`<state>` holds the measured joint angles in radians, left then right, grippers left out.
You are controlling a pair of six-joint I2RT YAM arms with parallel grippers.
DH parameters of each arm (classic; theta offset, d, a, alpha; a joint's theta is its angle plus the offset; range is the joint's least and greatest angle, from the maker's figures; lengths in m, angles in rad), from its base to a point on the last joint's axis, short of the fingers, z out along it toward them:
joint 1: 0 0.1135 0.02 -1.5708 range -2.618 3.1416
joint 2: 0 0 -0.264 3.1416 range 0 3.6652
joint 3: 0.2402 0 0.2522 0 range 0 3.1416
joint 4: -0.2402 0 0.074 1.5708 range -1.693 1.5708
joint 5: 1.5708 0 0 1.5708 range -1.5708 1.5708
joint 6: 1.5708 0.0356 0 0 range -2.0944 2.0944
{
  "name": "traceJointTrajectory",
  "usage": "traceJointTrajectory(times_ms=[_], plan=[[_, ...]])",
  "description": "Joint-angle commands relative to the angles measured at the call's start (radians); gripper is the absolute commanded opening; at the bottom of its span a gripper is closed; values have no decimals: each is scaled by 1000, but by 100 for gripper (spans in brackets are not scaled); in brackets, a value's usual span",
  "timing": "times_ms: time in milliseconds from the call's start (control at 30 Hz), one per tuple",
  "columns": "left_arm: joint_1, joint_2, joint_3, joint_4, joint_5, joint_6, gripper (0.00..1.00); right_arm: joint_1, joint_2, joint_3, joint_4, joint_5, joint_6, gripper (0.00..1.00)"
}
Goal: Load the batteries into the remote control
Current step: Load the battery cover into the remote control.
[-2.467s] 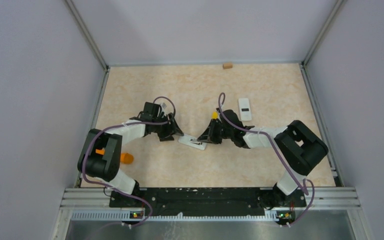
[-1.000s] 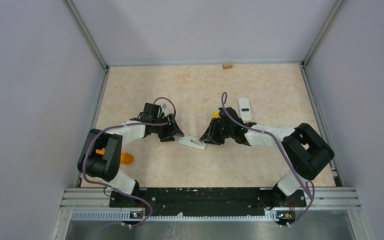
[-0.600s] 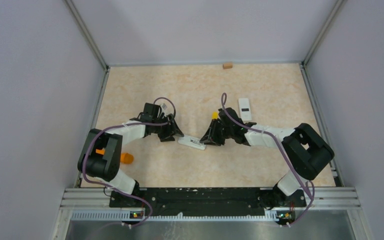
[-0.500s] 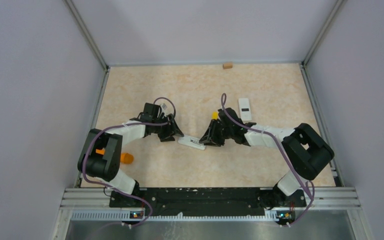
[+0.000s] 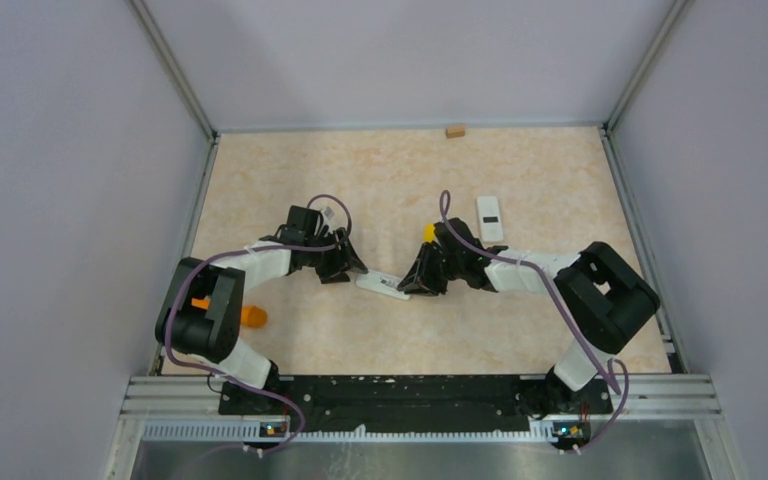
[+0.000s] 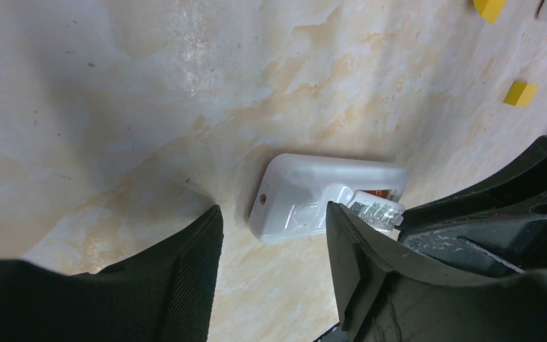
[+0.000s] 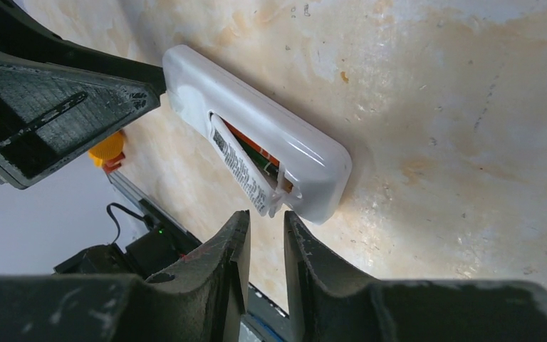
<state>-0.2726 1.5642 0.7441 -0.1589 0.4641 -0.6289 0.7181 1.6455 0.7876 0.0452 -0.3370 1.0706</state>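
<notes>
Remote control — flat between left tool, right tool

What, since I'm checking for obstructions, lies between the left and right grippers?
Only the remote control lies between the left gripper and the right gripper; the top view shows this.

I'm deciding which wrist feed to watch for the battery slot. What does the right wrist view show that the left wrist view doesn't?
Only the right wrist: the remote along its whole length, its open recess, the orange cylinder beyond it, and the right gripper's fingers almost together. Only the left wrist: two yellow blocks and the left gripper's jaws wide about the remote's end. Both: the remote flat on the table, a labelled piece sticking out of the recess, and the opposite gripper close by.
</notes>
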Motion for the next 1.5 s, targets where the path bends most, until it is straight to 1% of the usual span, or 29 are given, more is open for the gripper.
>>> traceJointTrajectory(times_ms=[0,133,333,567,667,867,1033,1167,1333,1467], plan=[[6,14,12,4,10,14,59,14,14,57,38,1,3,24],[6,16,11,4,14,14,59,14,19,66,39,13,-5,20],[6,17,11,4,19,14,58,14,24,75,49,25,-13,10],[6,14,12,2,17,15,59,15,30,76,33,12,-8,9],[6,15,14,2,15,15,58,15,20,70,19,18,-9,12],[7,13,16,-2,9,14,59,15,10,64,3,28,-15,24],[9,5,16,-10,1,19,59,15,-13,62,-13,48,-19,27],[12,5,15,-10,1,20,59,15,-14,68,-13,54,-26,21],[13,7,13,-10,2,22,58,15,-6,79,13,41,-28,9],[13,6,12,-10,4,21,58,15,4,87,40,30,-26,7]])
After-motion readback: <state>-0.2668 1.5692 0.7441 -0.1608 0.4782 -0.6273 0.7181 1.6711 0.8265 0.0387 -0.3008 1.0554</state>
